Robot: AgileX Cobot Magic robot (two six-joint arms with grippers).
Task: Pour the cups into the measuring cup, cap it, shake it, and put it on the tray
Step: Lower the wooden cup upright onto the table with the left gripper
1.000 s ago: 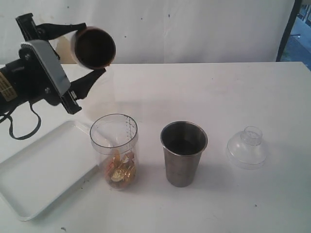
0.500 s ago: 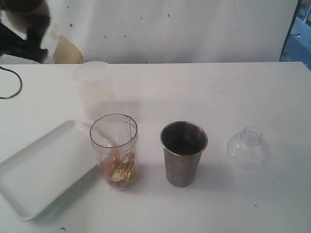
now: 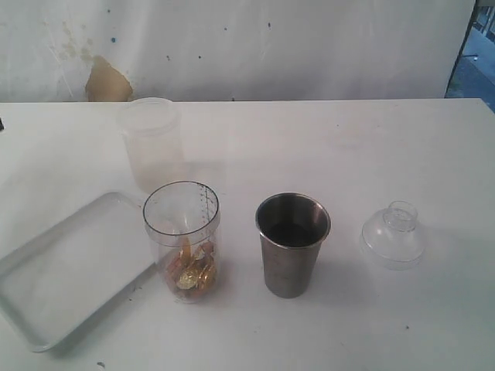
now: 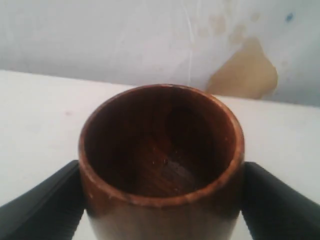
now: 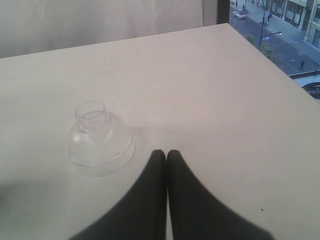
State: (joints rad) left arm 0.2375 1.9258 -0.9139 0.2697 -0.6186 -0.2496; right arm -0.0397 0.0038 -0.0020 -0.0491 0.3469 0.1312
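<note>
left gripper [image 4: 161, 200] pinching wooden cup [image 4: 161, 160], looks empty | right gripper [image 5: 166, 153] pressed together near clear lid [image 5: 101, 142] | measuring cup [image 3: 181, 239] just beside tray [image 3: 35, 332]; tumbler [image 3: 292, 246] not yet poured | risk: reaching for tumbler may tip the nearby measuring cup

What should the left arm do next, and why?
Probably set the wood cup down on the table and release: it looks empty between the left jaws, the measuring cup holds gold pieces, and the tumbler stands upright, not yet poured.
</note>
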